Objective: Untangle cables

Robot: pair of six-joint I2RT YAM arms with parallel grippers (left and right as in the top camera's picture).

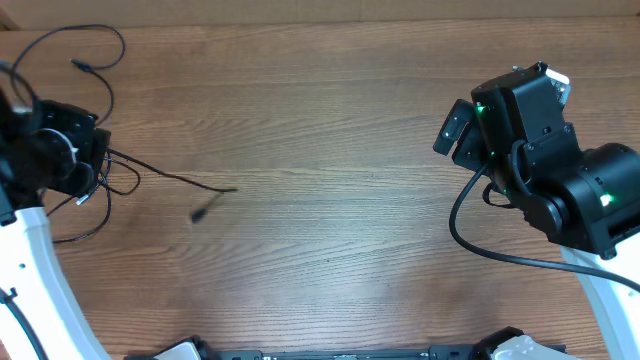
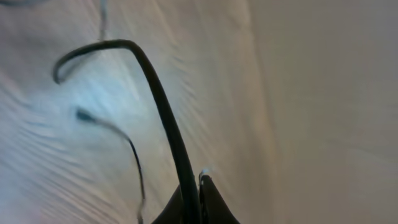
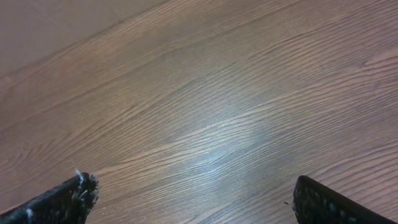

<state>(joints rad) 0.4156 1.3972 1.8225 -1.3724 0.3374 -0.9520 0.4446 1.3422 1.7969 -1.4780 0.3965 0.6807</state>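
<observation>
- Left claw [image 1: 72,158]: at the left edge of the table [image 1: 330,110], clamped tight on a strand of the cables [image 1: 170,178], which runs up between its tips.
- Cables: bunched at the left edge. One loop reaches toward the far-left corner, and one strand trails toward the table's middle. A plug end [image 1: 200,214] lies just beside that strand.
- Right claw [image 1: 455,128]: near the right edge, spread wide and holding nothing, over bare wood.
- A broad stretch of bare wood lies between the claws.

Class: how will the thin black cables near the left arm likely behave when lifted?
Probably floppy: the cables lie in loose loops. Likely light: one arcs freely from the shut left fingers. Overlapping strands may drag along.
</observation>
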